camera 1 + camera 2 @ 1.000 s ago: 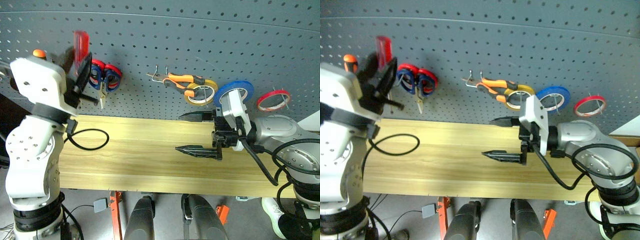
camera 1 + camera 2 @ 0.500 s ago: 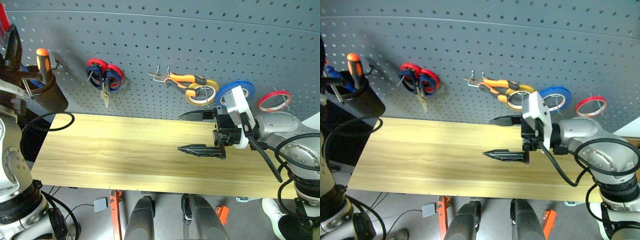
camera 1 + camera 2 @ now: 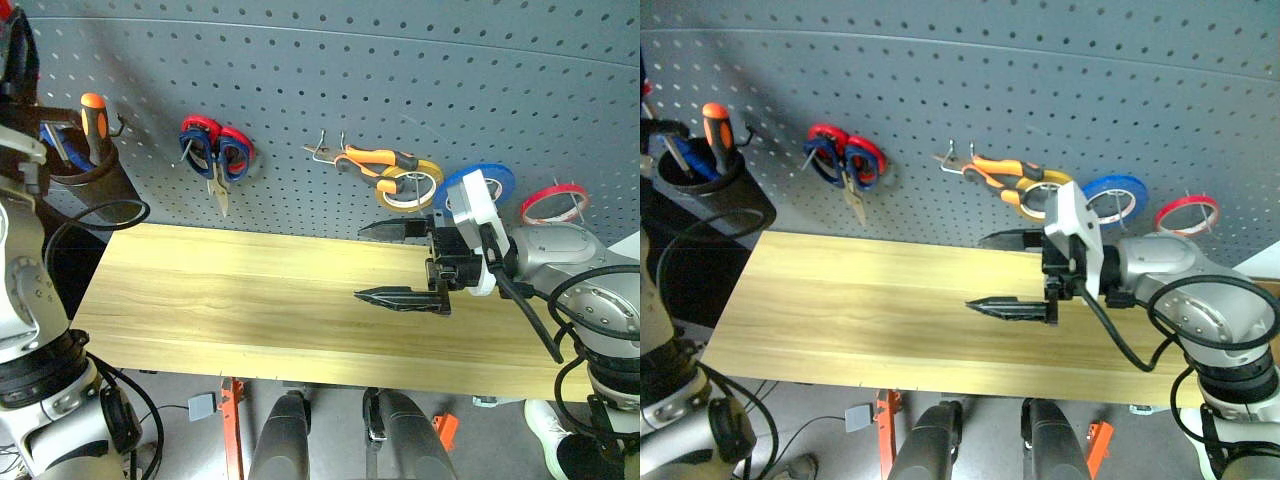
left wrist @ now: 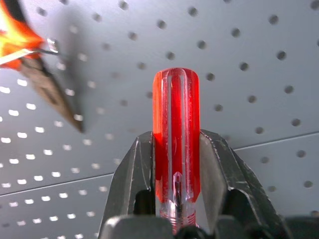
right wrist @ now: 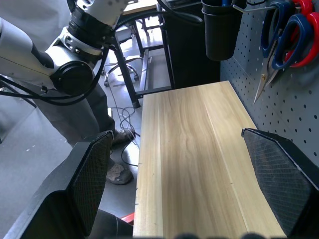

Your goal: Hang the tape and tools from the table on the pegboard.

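Pegboard (image 3: 330, 90) carries three tape rolls; left jaws clamp one screwdriver (image 4: 175, 139), right jaws apart.

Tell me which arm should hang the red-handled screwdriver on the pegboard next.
Left. Its end effector is shut on the screwdriver and faces the pegboard. The right end effector is open and holds nothing above the table.
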Controlling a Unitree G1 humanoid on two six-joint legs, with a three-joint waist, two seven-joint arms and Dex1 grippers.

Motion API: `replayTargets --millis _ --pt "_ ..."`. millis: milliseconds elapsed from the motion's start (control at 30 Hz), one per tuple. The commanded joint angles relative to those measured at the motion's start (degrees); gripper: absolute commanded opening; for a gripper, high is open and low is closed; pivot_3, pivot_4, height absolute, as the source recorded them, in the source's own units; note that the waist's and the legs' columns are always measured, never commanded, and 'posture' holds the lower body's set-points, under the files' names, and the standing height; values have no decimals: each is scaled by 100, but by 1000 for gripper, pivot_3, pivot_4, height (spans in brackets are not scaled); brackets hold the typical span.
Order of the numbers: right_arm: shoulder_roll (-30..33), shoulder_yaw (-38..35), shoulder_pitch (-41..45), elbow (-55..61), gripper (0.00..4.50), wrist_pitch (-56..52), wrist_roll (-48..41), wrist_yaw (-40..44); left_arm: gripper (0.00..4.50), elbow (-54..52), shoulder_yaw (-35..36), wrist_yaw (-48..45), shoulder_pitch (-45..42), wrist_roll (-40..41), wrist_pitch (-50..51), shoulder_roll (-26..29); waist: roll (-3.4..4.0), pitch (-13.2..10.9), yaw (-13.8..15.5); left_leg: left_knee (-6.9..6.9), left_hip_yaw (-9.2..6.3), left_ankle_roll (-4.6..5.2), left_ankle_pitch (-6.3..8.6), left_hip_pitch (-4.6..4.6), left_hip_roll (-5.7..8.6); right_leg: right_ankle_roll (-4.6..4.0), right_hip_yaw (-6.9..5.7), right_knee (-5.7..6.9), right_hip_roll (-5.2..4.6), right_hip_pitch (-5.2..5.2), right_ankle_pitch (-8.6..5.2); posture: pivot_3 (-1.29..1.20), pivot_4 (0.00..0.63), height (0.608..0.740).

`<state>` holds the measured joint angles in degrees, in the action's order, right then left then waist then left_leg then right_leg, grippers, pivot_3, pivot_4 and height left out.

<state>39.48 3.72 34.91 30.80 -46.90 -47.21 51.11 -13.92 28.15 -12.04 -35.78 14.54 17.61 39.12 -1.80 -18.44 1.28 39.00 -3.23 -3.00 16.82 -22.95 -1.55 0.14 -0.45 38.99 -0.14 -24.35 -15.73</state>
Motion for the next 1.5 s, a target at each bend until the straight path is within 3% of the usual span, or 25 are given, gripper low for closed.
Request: replayTargets --millis 33,400,733,767,1000,1267,1500 --pt "-29 -14 17 144 4500 80 15 -31 845 163 -170 -80 -104 -104 -510 -32 0 0 -2 0 2 0 0 0 0 -1 0 0 0 0 1 30 254 740" --pt "2 -68 -109 280 4500 9 -8 -133 845 588 -233 -53 556 -354 -1144 -175 -1 1 -55 4 6 0 0 0 -1 -4 -3 2 -3 0 2 3 252 740" --pt "64 -126 -142 249 4500 22 22 -144 4302 811 23 155 696 -418 -1370 -143 -6 7 -115 8 5 2 -2 0 -1 -8 -7 4 -3 4 5 1 251 740" --pt "72 -129 -143 245 4500 21 25 -149 4473 815 37 166 697 -415 -1375 -139 -7 7 -121 8 5 2 -2 0 -2 -8 -7 4 -3 4 5 1 251 740" --pt "119 -161 -194 213 4500 80 91 -147 4473 451 -110 154 652 -388 -1296 -122 -25 20 -125 10 6 2 -2 0 -2 -9 -8 6 -3 4 5 -1 239 740" --pt "163 -371 -455 272 4500 97 62 -301 4473 -313 -457 -239 867 85 -931 -337 -41 177 -121 10 15 1 -3 1 0 -9 -7 4 -6 6 6 -5 186 740" --pt "120 -964 -1214 689 4500 63 -179 -793 4473 -1753 -577 -426 2140 713 -169 -700 -42 350 -125 10 15 -1 -5 11 -3 -13 -2 12 -3 12 8 -2 161 740"
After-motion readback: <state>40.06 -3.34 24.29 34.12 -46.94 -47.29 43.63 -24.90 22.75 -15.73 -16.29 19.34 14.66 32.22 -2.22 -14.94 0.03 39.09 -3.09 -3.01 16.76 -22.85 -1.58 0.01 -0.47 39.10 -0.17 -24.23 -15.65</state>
